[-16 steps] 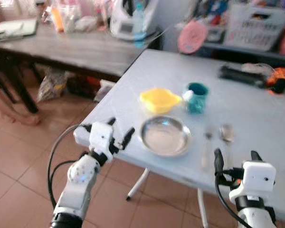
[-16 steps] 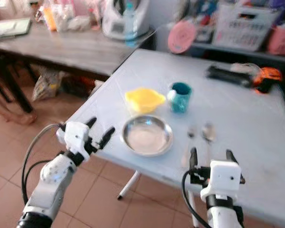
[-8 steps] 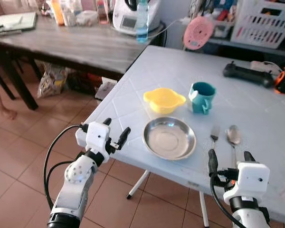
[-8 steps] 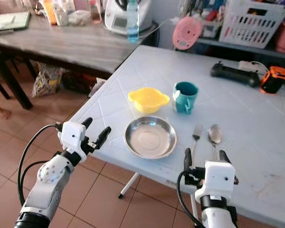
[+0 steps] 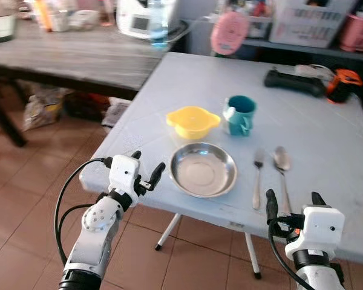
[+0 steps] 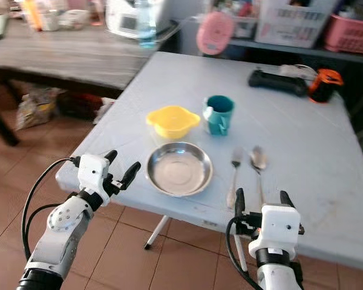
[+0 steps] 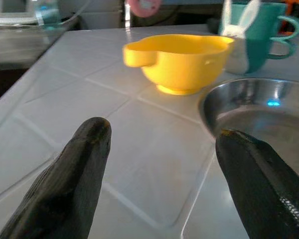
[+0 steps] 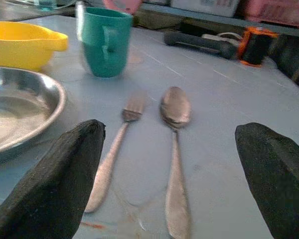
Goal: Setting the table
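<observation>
**Place setting laid out, both jaws open**

Plate sits near the worktop edge. My left gripper hovers beside it, my right gripper before fork and spoon, both spread, holding nothing. Yellow bowl and teal mug stand beyond the plate.

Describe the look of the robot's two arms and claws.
Both arms are silver with rounded joints and a white boxy wrist block. The left claw and right claw each have two long black tapered fingers. Black cables loop beside each forearm.
</observation>
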You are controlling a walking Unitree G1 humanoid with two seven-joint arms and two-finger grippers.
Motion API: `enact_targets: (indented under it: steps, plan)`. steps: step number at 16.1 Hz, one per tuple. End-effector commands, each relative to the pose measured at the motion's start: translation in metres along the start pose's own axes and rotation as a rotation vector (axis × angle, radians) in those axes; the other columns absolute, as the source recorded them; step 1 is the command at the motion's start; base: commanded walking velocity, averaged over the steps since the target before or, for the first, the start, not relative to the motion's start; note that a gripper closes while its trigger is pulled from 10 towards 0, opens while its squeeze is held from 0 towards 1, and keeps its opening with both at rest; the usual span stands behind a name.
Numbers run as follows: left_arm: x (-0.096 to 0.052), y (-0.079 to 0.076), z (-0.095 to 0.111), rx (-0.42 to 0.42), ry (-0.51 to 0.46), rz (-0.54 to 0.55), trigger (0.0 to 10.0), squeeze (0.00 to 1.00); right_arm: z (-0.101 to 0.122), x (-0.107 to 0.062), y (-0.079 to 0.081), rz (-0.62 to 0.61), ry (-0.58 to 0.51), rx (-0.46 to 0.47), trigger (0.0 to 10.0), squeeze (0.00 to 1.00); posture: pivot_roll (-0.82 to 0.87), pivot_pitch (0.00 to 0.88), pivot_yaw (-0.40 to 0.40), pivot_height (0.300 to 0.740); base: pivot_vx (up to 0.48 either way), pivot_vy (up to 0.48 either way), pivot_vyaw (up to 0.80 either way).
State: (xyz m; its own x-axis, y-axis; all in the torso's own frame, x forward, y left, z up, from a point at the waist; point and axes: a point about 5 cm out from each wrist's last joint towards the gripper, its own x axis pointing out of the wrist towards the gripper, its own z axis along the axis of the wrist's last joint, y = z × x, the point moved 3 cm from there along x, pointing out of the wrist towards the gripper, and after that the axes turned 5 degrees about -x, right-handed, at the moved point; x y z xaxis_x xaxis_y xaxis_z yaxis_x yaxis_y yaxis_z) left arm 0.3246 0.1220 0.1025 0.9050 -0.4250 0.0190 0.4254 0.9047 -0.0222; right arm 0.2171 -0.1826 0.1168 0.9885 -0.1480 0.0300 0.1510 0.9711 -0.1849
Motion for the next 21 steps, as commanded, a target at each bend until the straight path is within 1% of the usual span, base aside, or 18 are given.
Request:
enact_targets:
  steps: [1,7,9,11,13,15,17,18,20,21]
  plan:
    - [0.0,0.004,0.001,0.011,0.011,0.009,10.0,0.0,0.0,-0.001,-0.001,-0.013,0.001,0.004,10.0,0.0,0.06,0.075,-0.005,0.74,0.0,0.356,-0.8]
    - [-0.001,0.002,0.001,0.017,0.013,0.0,10.0,0.0,-0.002,-0.003,0.0,-0.009,0.005,-0.003,10.0,0.0,0.06,0.081,-0.005,0.74,0.0,0.425,-0.8]
    - [-0.002,0.002,0.001,0.019,0.016,0.001,10.0,0.0,-0.002,-0.002,0.001,-0.005,0.003,-0.002,10.0,0.0,0.06,0.081,-0.005,0.74,0.0,0.439,-0.54]
    - [-0.003,0.002,0.001,0.023,0.013,0.007,10.0,0.0,-0.002,-0.002,0.002,0.0,0.001,0.0,10.0,0.0,0.06,0.081,-0.005,0.74,0.0,0.0,-0.48]
    - [-0.004,0.003,0.005,0.051,-0.014,0.021,10.0,0.0,0.0,-0.002,0.005,0.016,-0.011,-0.011,10.0,0.0,0.07,0.084,-0.008,0.74,0.0,0.0,0.0]
    - [-0.005,0.005,0.007,0.057,-0.024,0.042,10.0,0.0,0.003,-0.002,0.009,0.042,-0.027,-0.021,10.0,0.0,0.07,0.084,-0.009,0.74,0.0,0.0,0.0]
    - [-0.005,0.006,0.008,0.067,-0.028,0.055,10.0,0.0,0.003,-0.001,0.01,0.047,-0.028,-0.015,10.0,0.0,0.07,0.084,-0.008,0.74,0.0,0.0,0.0]
    - [-0.005,0.009,0.009,0.086,-0.035,0.074,10.0,0.0,0.004,-0.001,0.011,0.054,-0.031,-0.007,10.0,0.0,0.07,0.083,-0.007,0.74,0.0,0.0,0.0]
    - [-0.005,0.011,0.01,0.09,-0.037,0.085,10.0,0.0,0.007,0.002,0.014,0.079,-0.042,-0.003,10.0,0.0,0.07,0.081,-0.009,0.74,0.0,0.0,0.0]
    - [-0.003,0.01,0.011,0.09,-0.034,0.048,10.0,0.0,0.009,0.003,0.017,0.099,-0.046,-0.002,10.0,0.0,0.07,0.078,-0.013,0.74,0.0,0.0,0.0]
